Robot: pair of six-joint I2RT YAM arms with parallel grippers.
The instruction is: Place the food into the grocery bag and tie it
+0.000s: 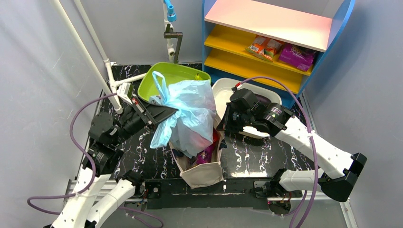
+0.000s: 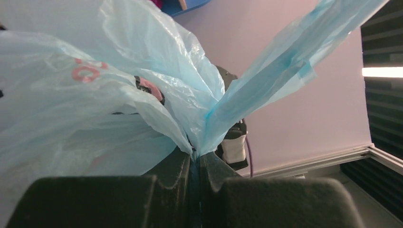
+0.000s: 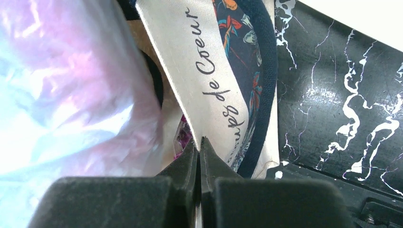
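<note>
**Both tools clenched: left on the bag, right on the tote**

Top view: my left tool (image 1: 172, 112) is clamped on the bunched upper part of the light-blue grocery bag (image 1: 192, 107). The bag hangs bulging in the middle of the black marbled tabletop (image 1: 252, 156), with its lower end at the mouth of the beige canvas tote (image 1: 204, 173). One loop handle (image 1: 159, 88) sticks up and another strip trails down on the left. Some red food (image 1: 203, 139) shows through the plastic low in the bag; I cannot tell which piece. My right tool (image 1: 222, 124) sits at the tote's right rim. Behind are a green tub (image 1: 178, 71), a white tub (image 1: 266, 92) and a shelf unit (image 1: 266, 21) with snack packets (image 1: 263, 46).

Left wrist: the left tool (image 2: 196, 159) has its jaws pressed together on gathered blue plastic. The grocery bag (image 2: 95, 99) billows left and a handle strip (image 2: 285, 61) rises to the right.

Right wrist: the right tool (image 3: 199, 145) pinches the lettered canvas edge of the tote (image 3: 209, 80). The tote's navy handle (image 3: 268, 71) runs beside it, and pink-tinted bag plastic (image 3: 57, 85) fills the left.
</note>
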